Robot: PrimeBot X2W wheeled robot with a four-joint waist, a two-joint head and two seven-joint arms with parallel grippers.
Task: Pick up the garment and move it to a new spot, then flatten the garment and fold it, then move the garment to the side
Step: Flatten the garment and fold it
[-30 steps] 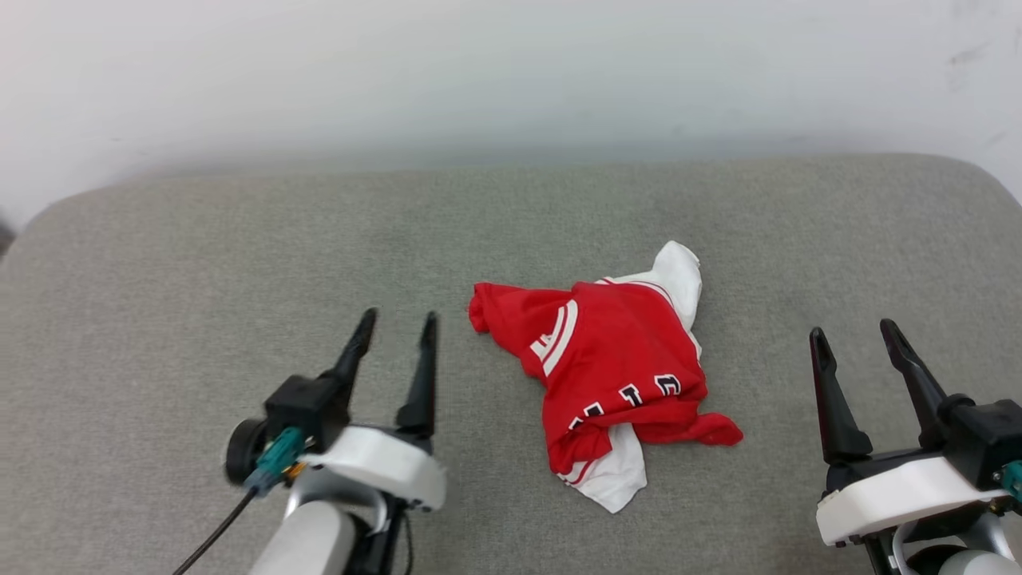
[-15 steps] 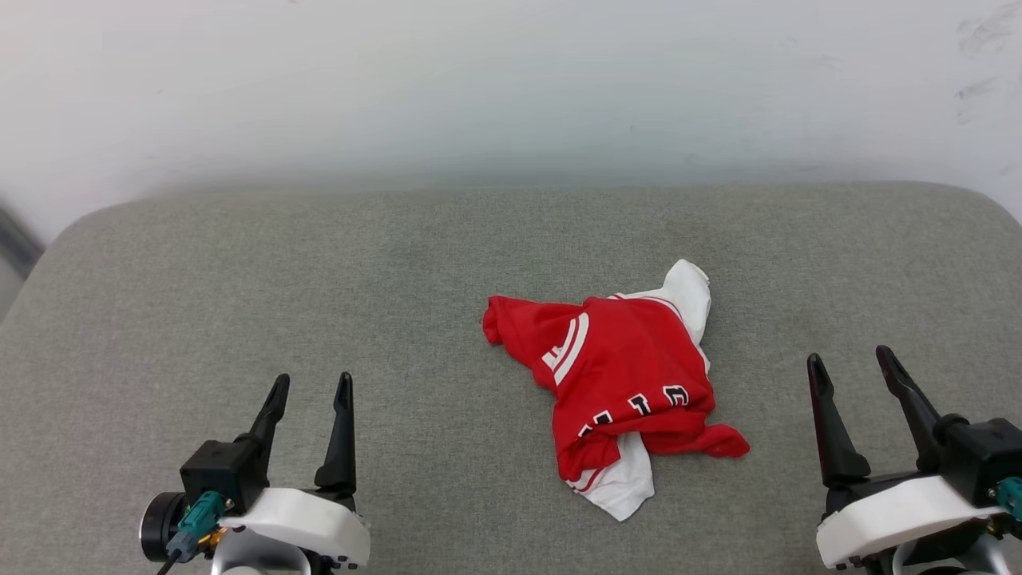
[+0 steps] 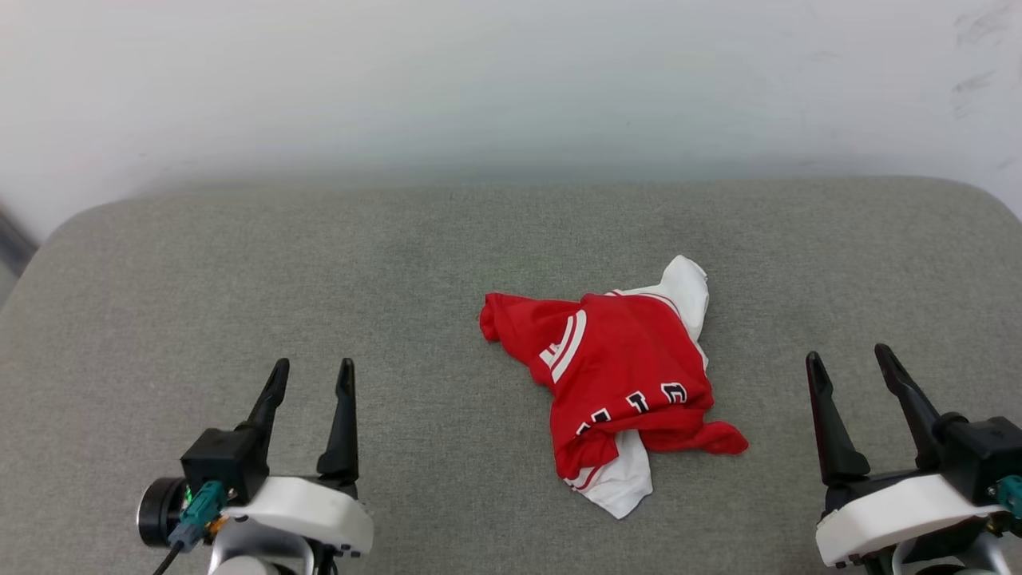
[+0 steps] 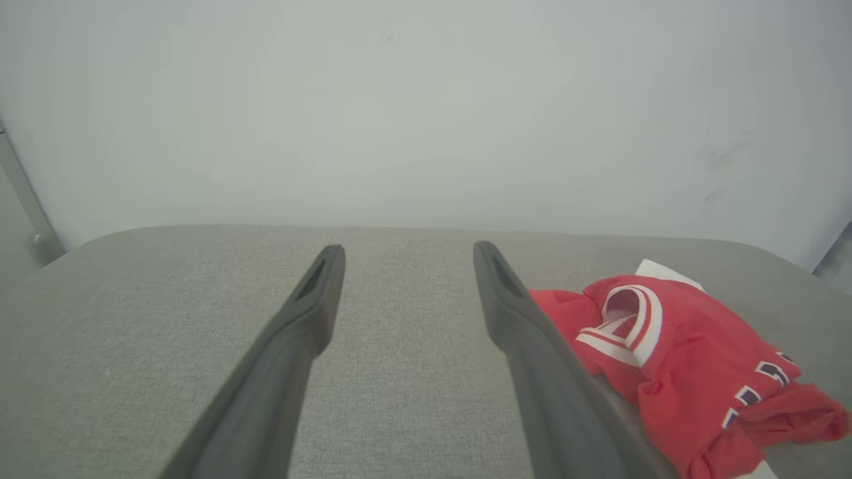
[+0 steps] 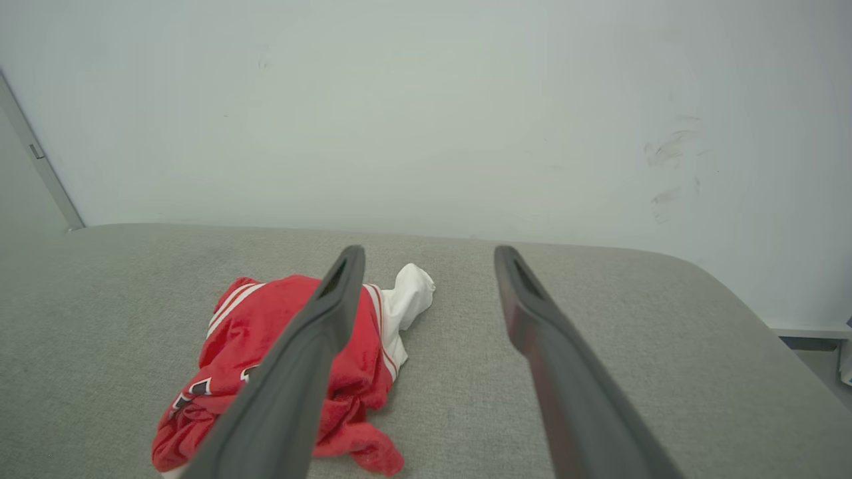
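While both claws are held wide, with nothing between the fingers, the left gripper (image 3: 313,365) is found drawn back to the near left, well apart from the garment (image 3: 631,375). A second ago its fingertips were carried just beside the left edge of the red cloth. Over the last half second it is hardly shifted at all. The right gripper (image 3: 847,352) is kept where it was, at the near right, fingers pointed toward the far side, well apart from the cloth. The head view itself is tilted a little since the first picture, so the far edge of the surface is seen lower. No move of the garment is to be read from that.

The garment is left as it was, crumpled in a heap a little right of the middle. Its red body is turned uppermost, one white sleeve is poked out on the far side, and white cloth is tucked under on the near side. The black, white-outlined letters are partly folded in. It is touched by neither claw.

The padded surface (image 3: 359,263) is covered in grey woven fabric and rounded at its far corners, and a plain pale wall (image 3: 511,80) is seen behind it. Faint dark scuff marks (image 5: 669,159) are picked out on that wall at the far right. A teal plug (image 3: 204,501) is seen fitted behind the left gripper.
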